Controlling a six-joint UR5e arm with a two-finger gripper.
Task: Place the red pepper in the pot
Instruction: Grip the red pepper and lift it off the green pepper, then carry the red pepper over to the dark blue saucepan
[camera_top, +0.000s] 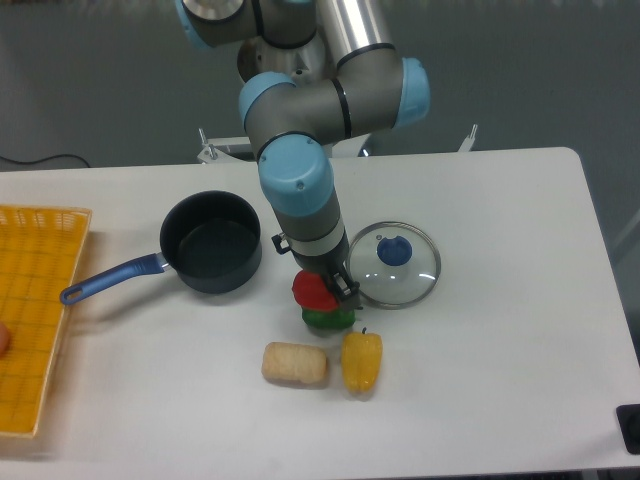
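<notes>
The red pepper (311, 289) is held at the tips of my gripper (335, 288), whose dark fingers are shut on its right side and hide part of it. It is just behind and above the green pepper (328, 320), and I cannot tell whether the two touch. The pot (212, 243), a dark saucepan with a long blue handle (108, 279), stands open and empty to the left of the gripper, about a hand's width away.
A round glass lid with a blue knob (394, 262) lies just right of the gripper. A yellow pepper (362, 361) and a beige bread roll (295, 364) lie in front. A yellow basket (35, 310) is at the left edge.
</notes>
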